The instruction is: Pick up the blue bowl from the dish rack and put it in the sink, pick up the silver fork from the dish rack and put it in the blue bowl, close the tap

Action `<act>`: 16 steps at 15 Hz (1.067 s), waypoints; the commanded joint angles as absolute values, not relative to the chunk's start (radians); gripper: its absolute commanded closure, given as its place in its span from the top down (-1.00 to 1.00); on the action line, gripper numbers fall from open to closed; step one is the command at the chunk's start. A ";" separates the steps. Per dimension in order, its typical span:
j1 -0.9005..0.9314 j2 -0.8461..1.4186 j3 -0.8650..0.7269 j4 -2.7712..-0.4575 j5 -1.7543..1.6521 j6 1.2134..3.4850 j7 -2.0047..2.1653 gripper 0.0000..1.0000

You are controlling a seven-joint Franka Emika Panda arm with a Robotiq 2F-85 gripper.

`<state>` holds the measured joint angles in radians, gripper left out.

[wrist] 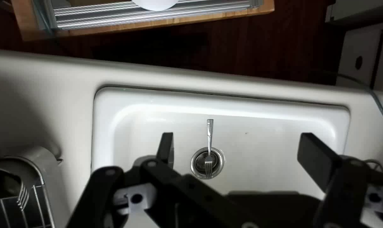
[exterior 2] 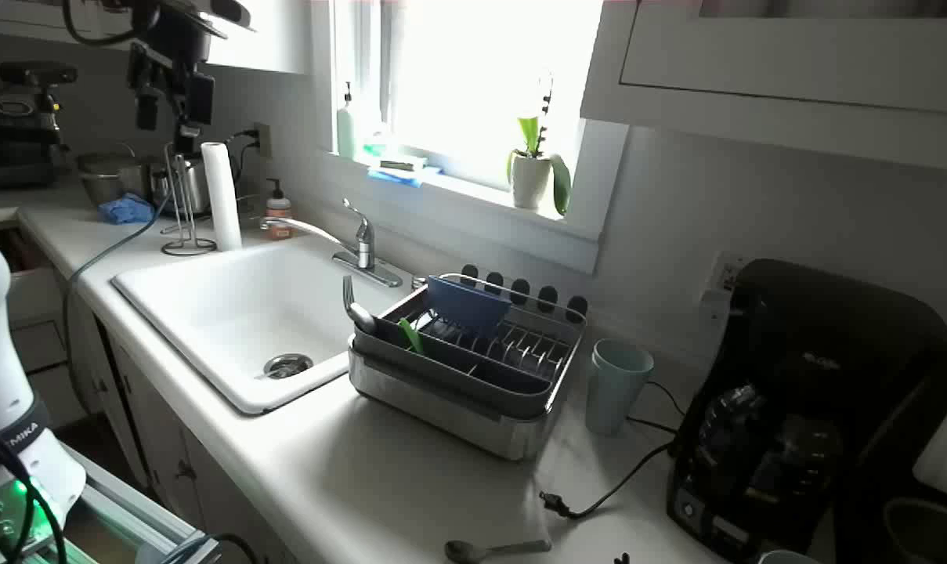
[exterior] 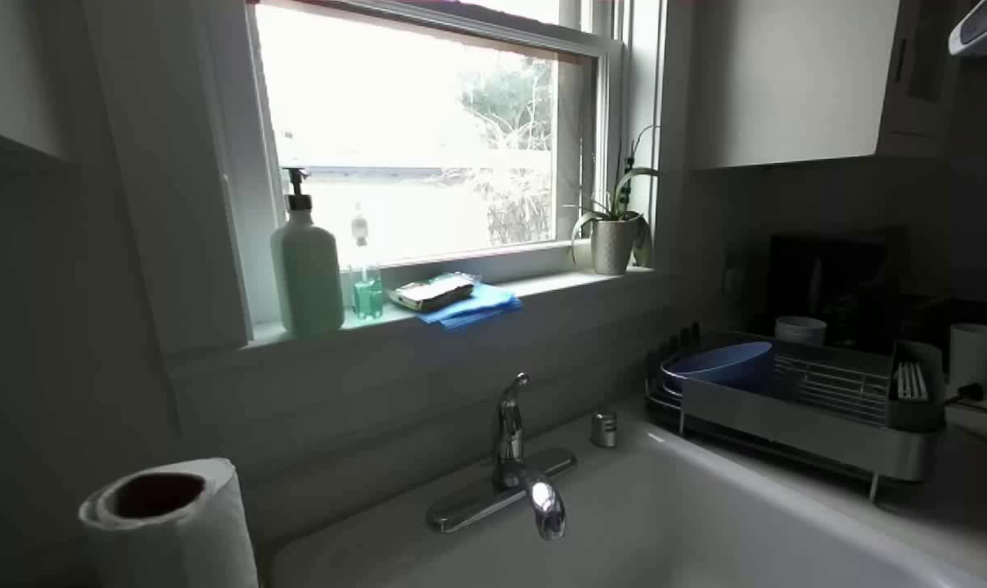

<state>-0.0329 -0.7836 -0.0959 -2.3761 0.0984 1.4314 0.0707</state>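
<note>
The blue bowl (exterior: 726, 367) leans tilted in the dish rack (exterior: 811, 425); the bowl (exterior 2: 467, 305) and rack (exterior 2: 442, 399) show in both exterior views. A silver fork (exterior 2: 353, 301) stands tines up in the rack's corner holder; its tines (wrist: 22, 196) show in the wrist view. Another fork (wrist: 209, 136) lies in the sink (wrist: 140, 96) across the drain. The chrome tap (exterior: 509, 433) stands behind the sink, its spout over the basin; the tap (exterior 2: 365, 243) shows in both exterior views. My gripper (wrist: 237, 145) is open and empty, high above the sink; it also shows in an exterior view (exterior 2: 168, 117).
A paper roll (exterior 2: 221, 196), a wire stand and a soap bottle (exterior 2: 279, 210) stand beyond the sink. A cup (exterior 2: 616, 384), a cord and a coffee maker (exterior 2: 794, 407) stand beside the rack. A spoon (exterior 2: 496, 551) lies on the counter. A plant (exterior: 612, 245) sits on the sill.
</note>
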 commanded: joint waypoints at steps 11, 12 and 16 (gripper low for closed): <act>-0.102 -0.695 -0.091 -2.372 0.102 1.665 0.098 1.00; -0.099 -0.690 -0.103 -2.379 0.125 1.741 0.081 1.00; -0.106 -0.640 -0.108 -2.399 0.093 2.051 0.039 1.00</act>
